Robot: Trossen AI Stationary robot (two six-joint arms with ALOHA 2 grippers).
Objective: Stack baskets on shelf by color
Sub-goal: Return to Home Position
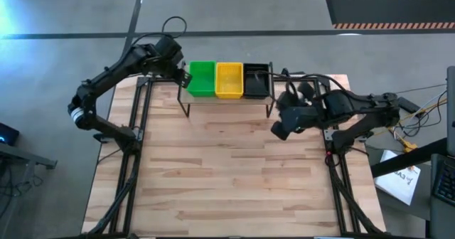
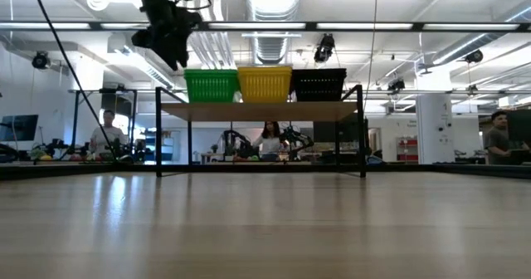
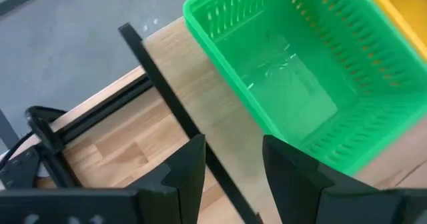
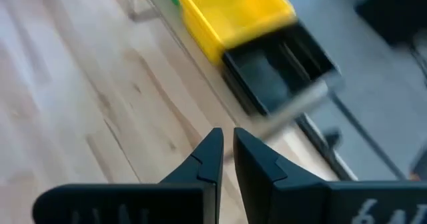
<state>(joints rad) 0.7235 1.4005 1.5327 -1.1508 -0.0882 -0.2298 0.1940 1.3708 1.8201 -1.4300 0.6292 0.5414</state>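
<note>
**Q:** Where do the baskets stand?
**A:** They stand three in a row on the shelf (image 2: 261, 111), which is at the far edge of the table (image 1: 234, 175). The green basket (image 1: 202, 78) is at the left end, the yellow basket (image 1: 229, 80) in the middle and the black basket (image 1: 257, 81) at the right end. Each touches its neighbour. The low view shows all three upright on the plank. None holds another basket nested inside.

**Q:** Where is the left gripper, and how are its fingers set?
**A:** The left gripper (image 1: 183, 75) hangs at the shelf's left end, just beside the outer side of the green basket. In its wrist view the fingers (image 3: 190, 174) are spread apart and grip nothing. The open top of the green basket lies ahead of them.

**Q:** And the right gripper?
**A:** The right gripper (image 1: 280, 130) is over the table in front of the shelf's right end, near the black basket but apart from it. Its fingers (image 4: 212, 161) lie almost together, with only a thin slit between them, and hold nothing.

**Q:** What lies beyond the table?
**A:** A large room, with three people (image 2: 271, 139) well behind the shelf.
</note>
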